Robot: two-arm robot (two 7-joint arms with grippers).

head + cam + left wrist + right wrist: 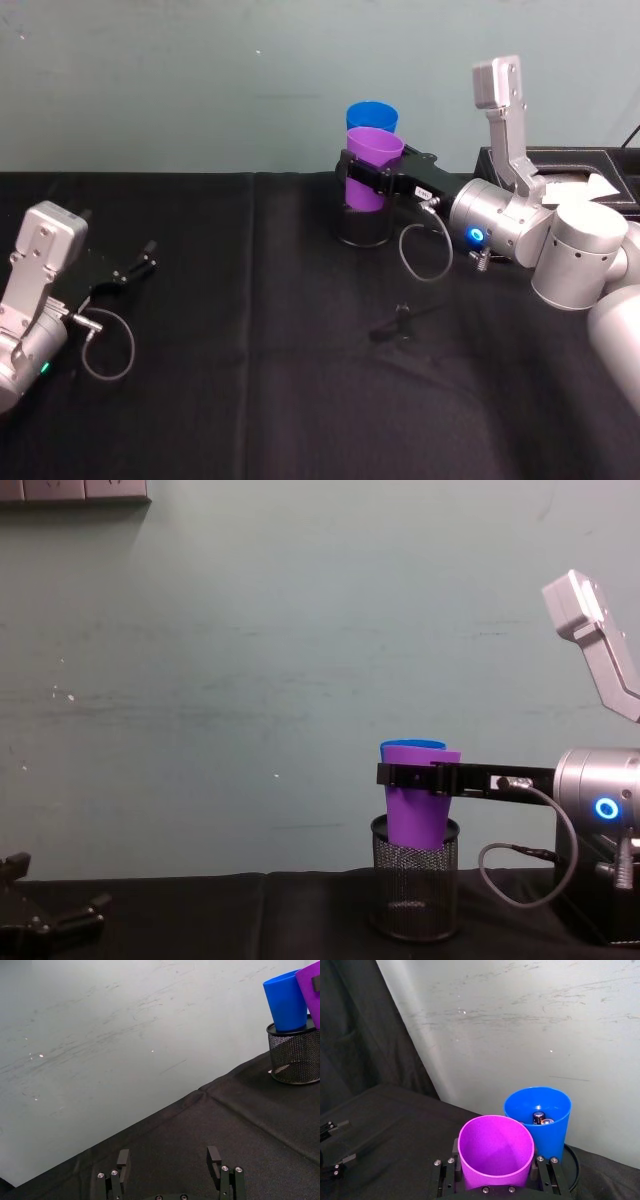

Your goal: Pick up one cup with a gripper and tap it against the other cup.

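Looks like the tap step: right tool [368, 178] clenched around the purple cup [373, 150], upright just at 6 o'clock of the blue cup [372, 114], toward 12 o'clock on the counter [250, 400]. Calls next, probably, for a short nudge toward 12 o'clock for rim contact. Hard to tell whether touching or just apart. Blue base resting on the mesh holder [362, 228]. Left tool [135, 268] released, idle at 8 o'clock.

far cup [372, 112] on mesh holder [365, 230], near cup [375, 153] before it
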